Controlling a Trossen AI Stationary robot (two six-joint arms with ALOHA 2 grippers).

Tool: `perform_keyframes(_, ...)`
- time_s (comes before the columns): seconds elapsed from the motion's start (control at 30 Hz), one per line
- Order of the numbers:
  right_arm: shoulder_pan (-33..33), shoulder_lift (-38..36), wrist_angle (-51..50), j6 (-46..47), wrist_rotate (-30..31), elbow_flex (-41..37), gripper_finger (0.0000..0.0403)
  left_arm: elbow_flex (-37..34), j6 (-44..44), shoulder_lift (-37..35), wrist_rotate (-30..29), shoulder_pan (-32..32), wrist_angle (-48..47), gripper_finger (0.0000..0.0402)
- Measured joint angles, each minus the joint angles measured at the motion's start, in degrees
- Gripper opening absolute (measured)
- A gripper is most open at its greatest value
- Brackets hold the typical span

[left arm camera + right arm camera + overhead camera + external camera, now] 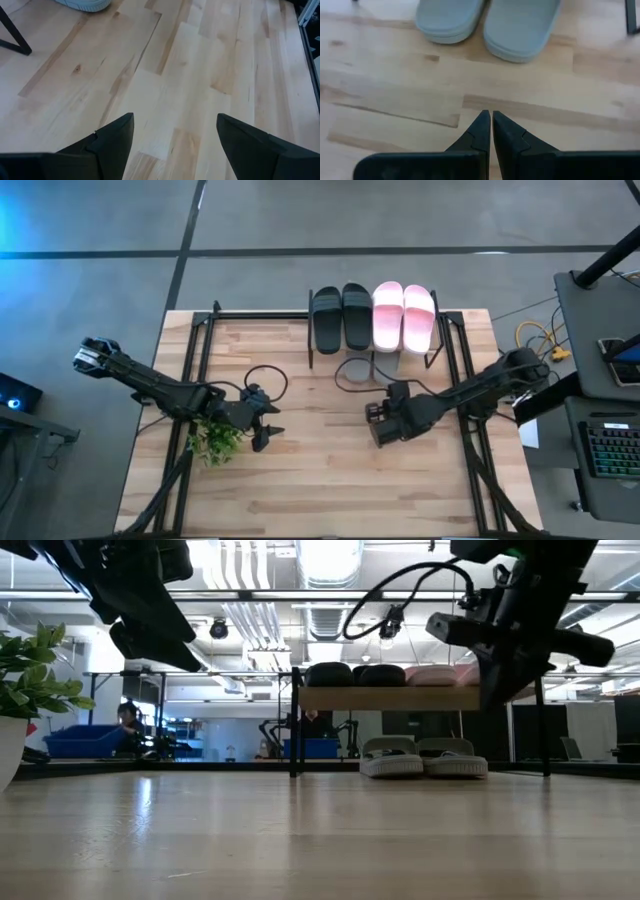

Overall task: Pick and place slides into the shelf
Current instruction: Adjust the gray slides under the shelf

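Left arm [150,383] — dark, jointed, reaching in from the left edge toward the middle of the table, wrist angled down and inward. Left gripper [175,135] — raised above the surface, its two dark fingers [112,137] spread wide apart with nothing between them. Right arm [480,388] — dark, jointed, reaching in from the right edge toward the centre, forearm sloping down to the wrist. Right gripper [491,131] — held above the surface, fingertips pressed together along a thin seam, holding nothing.
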Motion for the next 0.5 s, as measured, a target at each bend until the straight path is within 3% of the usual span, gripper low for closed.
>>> perform_keyframes(0.1,-0.1,0.8,0.0,-1.5,1.3,0.2,0.0013,-0.2,0.0,0.0,0.0,0.0,0.0,0.027)
perform_keyframes(0.33,-1.1,1.1,5.2,7.6,1.5,-5.5,0.0013,-0.1,0.0,0.0,0.0,0.0,0.1,0.027)
perform_keyframes(0.5,-2.4,1.7,11.0,5.7,1.7,-8.7,0.0013,-0.2,0.0,0.0,0.0,0.0,-0.1,0.027)
